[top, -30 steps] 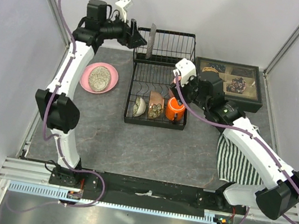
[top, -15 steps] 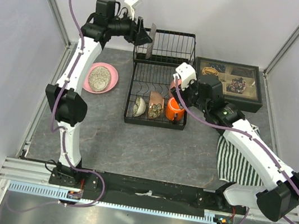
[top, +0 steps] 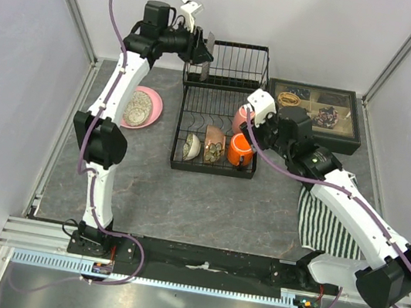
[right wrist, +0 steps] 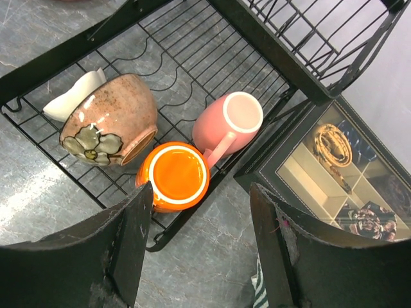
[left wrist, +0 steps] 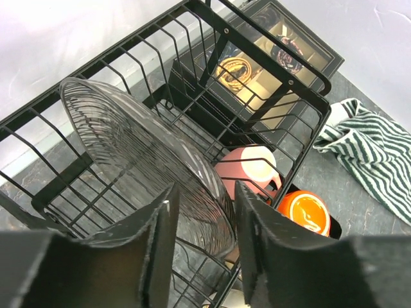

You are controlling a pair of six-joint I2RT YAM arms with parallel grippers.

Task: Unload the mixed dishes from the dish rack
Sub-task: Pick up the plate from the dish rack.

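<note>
Two arms reach to the rack [top: 181, 127], which stands at the middle of the desk's [top: 182, 205] far edge. The left end effector [left wrist: 205, 189] is at the upright back section, its fingers closing on the rim of a grey plate [left wrist: 141, 154] that stands on edge among the wires. The right end effector [right wrist: 200, 189] hangs over the flat lower basket with its fingers spread wide and holding nothing. Directly beneath it is the orange mug [right wrist: 173, 174], upside down. Just beside that mug the pink mug [right wrist: 231, 122] stands upside down, its handle pointing toward the orange one. The brown bowl [right wrist: 109, 119] is tipped on edge in the same basket, with the pale bowl [right wrist: 70, 96] touching its left side. Toward the desk's far left corner sits the pink plate [top: 153, 107] with a speckled plate [top: 138, 107] on it. A tray [top: 317, 88] occupies the far right corner, and a striped cloth [top: 328, 220] lies at the right edge.
</note>
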